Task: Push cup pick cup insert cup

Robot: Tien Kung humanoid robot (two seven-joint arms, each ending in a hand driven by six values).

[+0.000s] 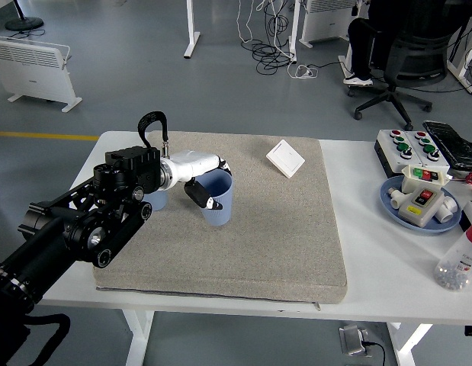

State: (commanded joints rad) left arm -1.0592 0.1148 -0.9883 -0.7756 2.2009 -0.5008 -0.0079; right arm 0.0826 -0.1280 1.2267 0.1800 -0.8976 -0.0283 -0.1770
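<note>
Reaching in from the lower left over a grey mat [281,229] on the white table [365,229] — the black left arm, ending in a white left hand [197,177]. Wrapped around a light blue cup [218,200], thumb across the near side of the wall, fingers [221,164] curved over the far rim, gripping it. Cup upright, mouth open to the top, held just above the left half of the mat, about midway between its far and near edges. Partly hidden behind the wrist, just left of the held cup, a second blue cup [156,200], on the mat; only its lower wall visible. Near the far edge of the mat, well apart from the cups, a flat white square switch plate [285,158], turned at an angle. Off the mat on the right side of the table: a white box with red and green buttons [409,146], a blue dish [388,200] holding white parts, a clear bottle with a red cap [460,263] at the right edge. Beyond the table, at top right, a person seated on a black office chair [396,65] — only legs and a shoe showing
</note>
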